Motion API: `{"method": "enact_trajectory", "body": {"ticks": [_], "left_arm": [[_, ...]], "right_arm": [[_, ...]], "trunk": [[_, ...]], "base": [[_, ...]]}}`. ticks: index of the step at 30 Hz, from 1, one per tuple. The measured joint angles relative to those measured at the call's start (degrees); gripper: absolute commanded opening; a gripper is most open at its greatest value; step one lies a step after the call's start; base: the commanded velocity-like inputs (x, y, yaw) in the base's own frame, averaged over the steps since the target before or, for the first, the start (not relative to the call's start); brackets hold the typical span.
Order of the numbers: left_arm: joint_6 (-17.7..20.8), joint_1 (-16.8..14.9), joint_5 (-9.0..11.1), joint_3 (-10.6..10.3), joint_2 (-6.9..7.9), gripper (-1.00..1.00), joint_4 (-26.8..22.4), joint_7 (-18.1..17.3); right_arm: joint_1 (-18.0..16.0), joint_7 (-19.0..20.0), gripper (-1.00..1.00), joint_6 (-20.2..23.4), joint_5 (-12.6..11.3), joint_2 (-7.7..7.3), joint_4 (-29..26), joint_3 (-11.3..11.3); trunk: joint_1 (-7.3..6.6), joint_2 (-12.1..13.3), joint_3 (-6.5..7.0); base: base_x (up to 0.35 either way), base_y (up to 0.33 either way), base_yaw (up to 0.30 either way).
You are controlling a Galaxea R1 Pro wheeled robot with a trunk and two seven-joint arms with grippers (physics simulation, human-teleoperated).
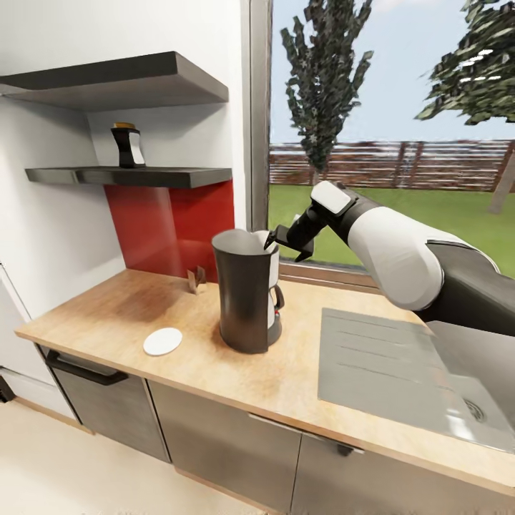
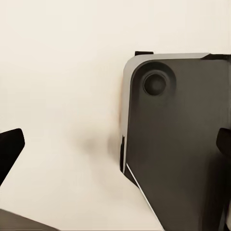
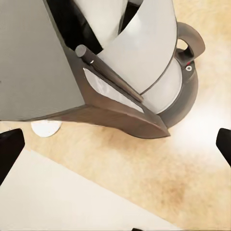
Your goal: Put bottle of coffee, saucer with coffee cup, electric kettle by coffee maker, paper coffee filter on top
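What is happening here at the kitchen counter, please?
The robot's right tool is at the top of the coffee maker on the countertop, and something white shows at its tip. Its fingers look spread in the right wrist view. The saucer lies beside the coffee maker. The bottle of coffee stands on the shelf, not yet moved.

The coffee maker (image 1: 245, 290) is standing on the countertop (image 1: 300, 372), with the saucer (image 1: 162, 341) lying to its left and the sink (image 1: 408, 372) sitting to its right. The bottle of coffee (image 1: 126, 146) is sitting on the lower shelf (image 1: 136, 176), above and behind the saucer.
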Motion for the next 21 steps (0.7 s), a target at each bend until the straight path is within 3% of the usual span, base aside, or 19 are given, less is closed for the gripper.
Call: {"method": "enact_trajectory", "body": {"ticks": [8, 21], "left_arm": [[-0.02, 0.0, 0.0, 0.08, -0.03, 1.0, -0.03, 0.01], [-0.02, -0.01, 0.01, 0.06, -0.03, 1.0, 0.0, 0.02]], "right_arm": [[0.0, 0.0, 1.0, 0.02, -0.03, -0.01, 0.0, 0.01], [0.0, 0.0, 1.0, 0.0, -0.06, 0.0, 0.0, 0.03]], "trunk": [[-0.01, 0.01, 0.0], [0.01, 0.0, 0.0]], "base": [[-0.239, 0.113, 0.0], [-0.171, 0.022, 0.0]]}}
